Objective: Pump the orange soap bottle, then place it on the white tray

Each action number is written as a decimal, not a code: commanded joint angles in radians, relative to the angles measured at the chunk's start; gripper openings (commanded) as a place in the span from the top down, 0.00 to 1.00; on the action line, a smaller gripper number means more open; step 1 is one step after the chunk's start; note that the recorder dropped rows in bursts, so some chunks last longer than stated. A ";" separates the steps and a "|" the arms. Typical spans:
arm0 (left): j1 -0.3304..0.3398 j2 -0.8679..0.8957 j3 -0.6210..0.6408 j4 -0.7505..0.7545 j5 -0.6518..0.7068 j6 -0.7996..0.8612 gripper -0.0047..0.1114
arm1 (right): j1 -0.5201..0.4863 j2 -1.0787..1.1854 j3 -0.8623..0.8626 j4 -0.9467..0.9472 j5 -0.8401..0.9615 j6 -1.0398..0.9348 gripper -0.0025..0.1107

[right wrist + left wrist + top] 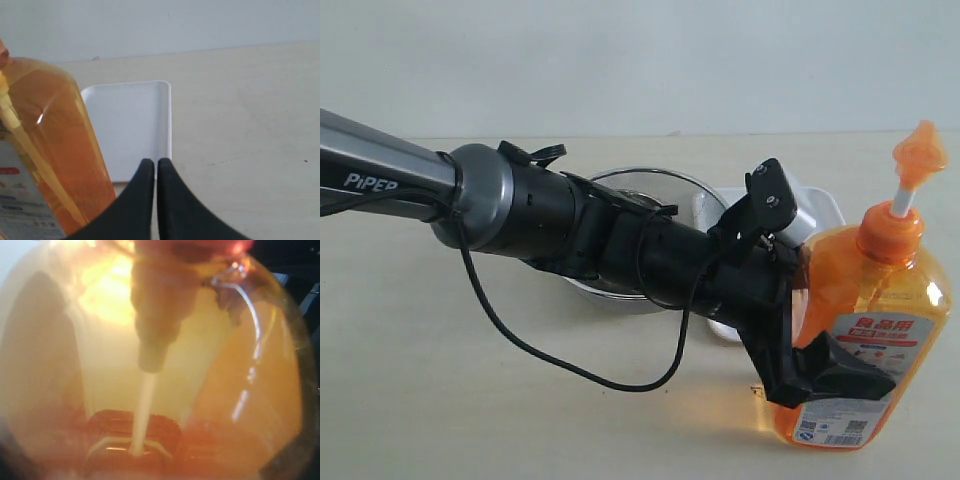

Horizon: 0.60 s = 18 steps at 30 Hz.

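Note:
The orange soap bottle [880, 300] stands upright on the table at the right, its pump head [918, 155] raised on the white stem. My left gripper [825, 365] reaches in from the left and straddles the bottle's lower body. One black finger [840, 372] lies against the label; the other is hidden behind the bottle. The left wrist view is filled by the orange soap bottle [225, 390] with its dip tube [145, 405]. My right gripper [152, 164] is shut and empty, beside the orange soap bottle [55, 140]. The white tray [130, 125] lies behind the bottle.
A round steel mesh strainer bowl [650, 185] sits behind my left arm, left of the white tray [820, 205]. A black cable [570, 365] hangs from the left arm down to the tabletop. Bare table [250, 125] lies beside the tray.

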 commanded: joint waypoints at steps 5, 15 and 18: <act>-0.004 -0.002 -0.007 -0.009 0.084 0.003 0.89 | -0.002 -0.005 0.000 -0.001 -0.004 -0.004 0.98; -0.004 -0.002 -0.007 -0.009 0.051 0.003 0.92 | -0.002 -0.005 0.000 -0.001 -0.004 -0.004 0.98; -0.004 -0.002 -0.007 -0.009 0.007 0.003 0.92 | -0.002 -0.005 0.000 -0.001 -0.004 -0.004 0.98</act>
